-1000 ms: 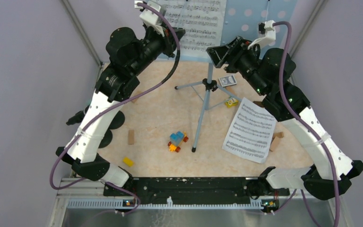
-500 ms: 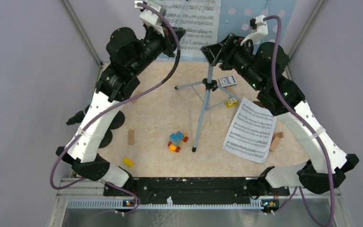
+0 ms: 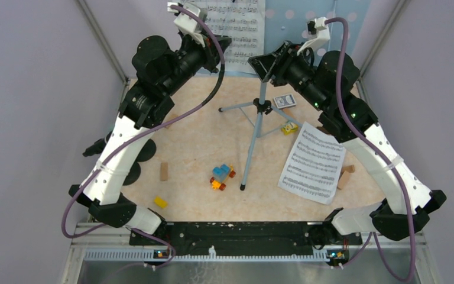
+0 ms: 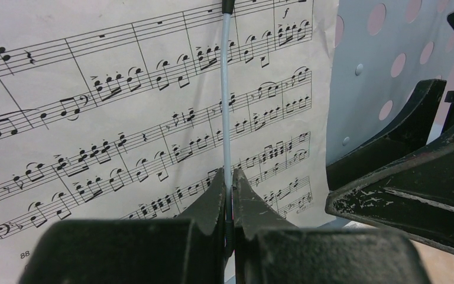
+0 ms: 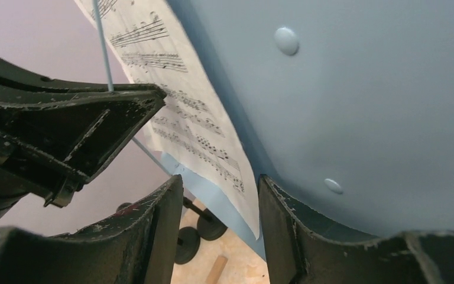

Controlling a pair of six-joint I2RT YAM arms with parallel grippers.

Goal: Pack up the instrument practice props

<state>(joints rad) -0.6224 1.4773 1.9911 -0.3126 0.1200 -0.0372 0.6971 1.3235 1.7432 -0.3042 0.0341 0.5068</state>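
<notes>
Top external view: nearest the arm bases, a yellow brick [image 3: 160,202] and a cluster of toy bricks [image 3: 221,176] are seen on the counter [image 3: 201,136], and a loose sheet-music page [image 3: 313,163] is laid flat to their right. Two round-based holders [image 3: 133,173] are half hidden under the left arm. Further back the tripod pole [image 3: 253,142] is stood upright, and at the far edge the music desk [image 3: 289,15] is carried on it, with a second page [image 3: 239,26] propped against its face. Both arms are raised to that desk.

How the desk is handled cannot be read from above; it is supplied by the wrist cameras. In the left wrist view the left gripper [image 4: 229,177] is pressed together on the thin retaining wire [image 4: 227,106] that lies across the propped page. The wire is probably pinched so that it can be swung clear and the page freed. In the right wrist view the right gripper [image 5: 220,183] is spread, with the page's lower corner and the desk's bottom edge in the gap. Nothing is clamped, and which of the two is meant to be taken cannot be told.

The loose page is shown by the overhead camera alone.
</notes>
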